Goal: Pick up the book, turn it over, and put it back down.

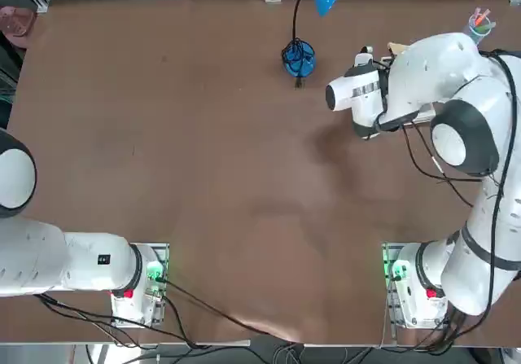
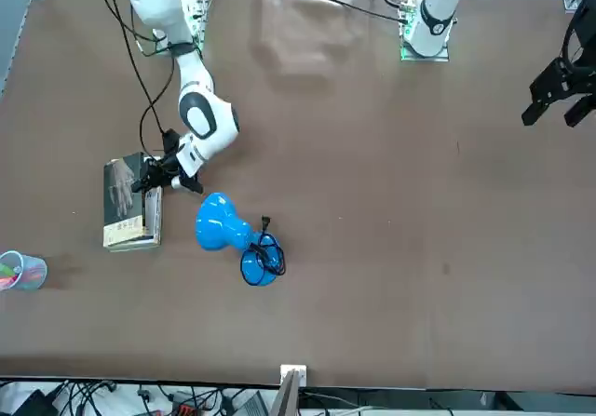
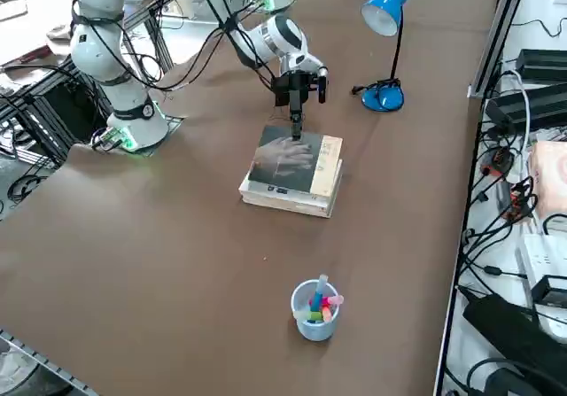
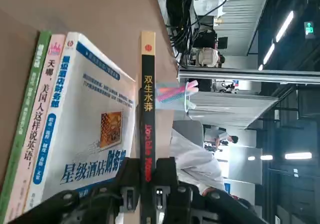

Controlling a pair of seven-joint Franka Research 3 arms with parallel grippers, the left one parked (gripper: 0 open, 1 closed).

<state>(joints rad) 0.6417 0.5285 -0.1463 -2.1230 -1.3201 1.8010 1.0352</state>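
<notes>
The book (image 3: 288,161) is held level just above a small stack of other books (image 3: 292,203) on the brown tabletop (image 3: 177,236), on the robot's right side towards the far edge. Its grey face with the pale sketchy picture points up. In the front view the book (image 2: 121,188) sits at the left, with a blue desk lamp (image 2: 223,225) just beside it.

The right claw (image 3: 295,133) points nearly sideways and meets the book at the edge nearest the arm. In the front view the claw (image 2: 154,179) overlaps that same edge of the cover.

Claw state: closed. In the right wrist view the claw (image 4: 147,184) has its two fingers (image 4: 129,184) pressed to either side of the book's black spine (image 4: 147,108), which carries yellow and red lettering – the book is clamped at the spine. A narrow gap shows between this spine and the next volume.

The volumes below it, by their spines:
- a thick white-and-blue book (image 4: 95,129), directly below;
- a thin pink book (image 4: 47,114);
- a thin green book (image 4: 30,108).

A pale blue cup of coloured pens (image 3: 316,312) stands on the tabletop, apart from the stack on the side away from the lamp (image 3: 385,15). In the top view the arm's wrist hides the claw, and the cup (image 1: 480,24) shows near the far right corner.
</notes>
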